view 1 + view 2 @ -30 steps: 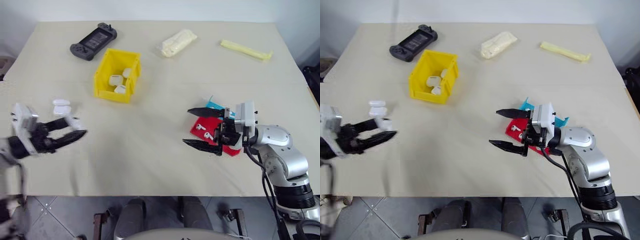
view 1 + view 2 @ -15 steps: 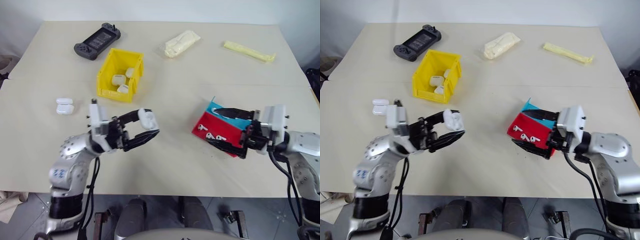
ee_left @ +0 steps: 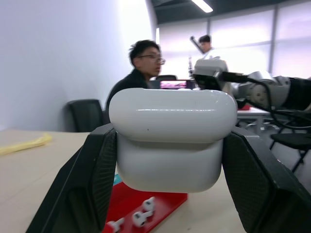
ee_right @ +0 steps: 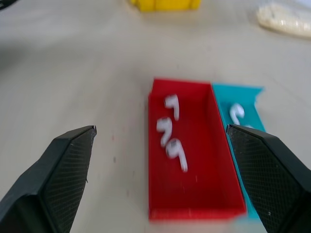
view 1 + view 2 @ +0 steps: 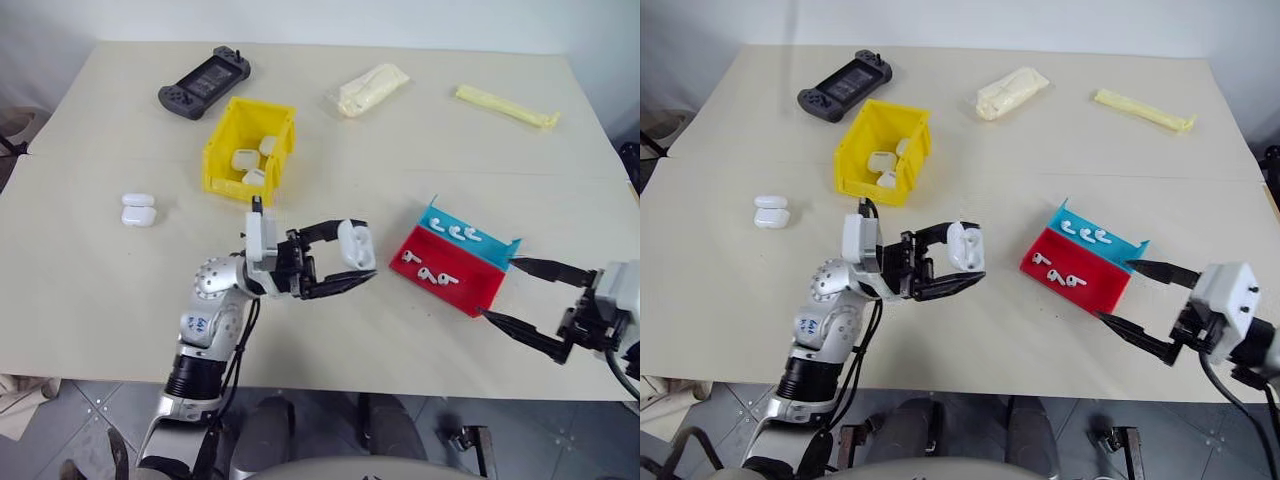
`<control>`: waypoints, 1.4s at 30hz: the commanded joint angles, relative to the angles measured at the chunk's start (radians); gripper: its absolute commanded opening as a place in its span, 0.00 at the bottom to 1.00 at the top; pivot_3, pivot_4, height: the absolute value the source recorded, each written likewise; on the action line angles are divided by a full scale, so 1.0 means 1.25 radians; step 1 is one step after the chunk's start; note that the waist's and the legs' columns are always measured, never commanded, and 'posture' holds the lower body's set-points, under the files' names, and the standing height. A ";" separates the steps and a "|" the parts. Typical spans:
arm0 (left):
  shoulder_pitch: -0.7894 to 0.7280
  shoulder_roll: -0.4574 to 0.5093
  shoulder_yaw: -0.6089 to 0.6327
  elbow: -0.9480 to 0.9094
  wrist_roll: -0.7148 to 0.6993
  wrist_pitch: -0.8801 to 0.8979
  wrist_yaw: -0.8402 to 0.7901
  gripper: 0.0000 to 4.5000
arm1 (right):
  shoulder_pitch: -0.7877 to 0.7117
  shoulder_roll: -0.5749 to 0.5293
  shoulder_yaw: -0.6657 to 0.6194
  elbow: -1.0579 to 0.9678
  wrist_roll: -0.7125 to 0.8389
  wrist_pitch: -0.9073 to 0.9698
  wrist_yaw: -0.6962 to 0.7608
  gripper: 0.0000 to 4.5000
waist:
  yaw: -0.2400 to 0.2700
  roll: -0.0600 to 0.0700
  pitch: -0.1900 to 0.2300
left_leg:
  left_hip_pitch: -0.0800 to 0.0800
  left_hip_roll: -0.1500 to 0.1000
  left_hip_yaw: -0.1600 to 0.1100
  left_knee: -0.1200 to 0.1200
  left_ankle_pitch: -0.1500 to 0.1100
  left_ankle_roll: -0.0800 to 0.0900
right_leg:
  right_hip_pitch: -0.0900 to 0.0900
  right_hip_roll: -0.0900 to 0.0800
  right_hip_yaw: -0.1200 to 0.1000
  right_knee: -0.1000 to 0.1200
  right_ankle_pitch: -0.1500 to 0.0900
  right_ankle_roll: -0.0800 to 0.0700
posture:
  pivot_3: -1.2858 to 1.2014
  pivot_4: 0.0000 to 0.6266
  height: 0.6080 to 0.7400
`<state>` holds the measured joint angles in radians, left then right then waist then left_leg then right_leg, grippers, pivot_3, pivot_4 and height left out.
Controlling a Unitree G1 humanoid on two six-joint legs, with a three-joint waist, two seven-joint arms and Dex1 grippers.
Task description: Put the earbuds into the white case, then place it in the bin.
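Here the left pincer [image 5: 344, 265] grips the white case [image 5: 352, 243], its lid open, mid-table; the wide-open right pincer [image 5: 1137, 307] should next fetch earbuds [image 5: 1057, 272].

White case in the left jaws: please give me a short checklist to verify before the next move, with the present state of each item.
1. White case gripped firmly by the left gripper, a finger on each side: ok.
2. Case lid open to receive earbuds: ok, the lid is open.
3. Right gripper empty, jaws wide open: ok.
4. Earbuds available in the red tray: ok, three lie there; more lie in the blue tray behind it.
5. Right gripper lined up over an earbud: not ok, it is beside the tray, toward the table's right edge.
6. Yellow bin has room: ok, three cases inside, with space left.
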<state>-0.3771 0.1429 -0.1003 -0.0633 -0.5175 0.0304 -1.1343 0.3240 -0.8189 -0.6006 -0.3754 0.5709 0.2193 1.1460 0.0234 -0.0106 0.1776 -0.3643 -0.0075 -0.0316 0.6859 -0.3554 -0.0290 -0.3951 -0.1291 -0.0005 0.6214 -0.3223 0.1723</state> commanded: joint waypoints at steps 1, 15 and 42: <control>-0.004 -0.011 -0.009 -0.006 -0.023 -0.011 -0.007 0.62 | 0.003 -0.031 -0.037 0.012 -0.007 -0.009 0.014 1.00 | -0.001 0.000 0.000 | 0.001 0.000 0.000 0.000 0.000 0.000 | 0.001 0.000 0.000 0.000 0.000 0.000 | 0.52 0.24 1.00; -0.013 0.005 -0.015 0.042 0.003 -0.045 -0.029 0.62 | -0.305 -0.312 0.286 -0.121 0.040 0.448 -0.097 1.00 | 0.002 0.001 0.000 | 0.003 0.000 -0.001 -0.001 0.000 0.000 | 0.003 0.000 0.000 -0.002 0.000 0.000 | 0.52 0.24 1.00; 0.024 0.014 -0.047 0.005 0.011 -0.056 0.016 0.62 | -0.699 -0.263 0.738 0.090 -0.304 0.419 -0.013 0.64 | -0.001 0.002 0.000 | -0.005 0.000 -0.007 -0.001 0.000 -0.001 | 0.000 -0.001 -0.007 -0.002 0.000 0.000 | 0.52 0.24 1.00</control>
<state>-0.3471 0.1620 -0.1564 -0.0084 -0.4986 -0.0331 -1.1175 -0.5323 -1.1523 0.3166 -0.2616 0.2128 0.7646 1.1163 0.0226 -0.0081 0.1774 -0.3702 -0.0080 -0.0407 0.6849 -0.3550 -0.0298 -0.3956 -0.1307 -0.0095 0.6183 -0.3223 0.1718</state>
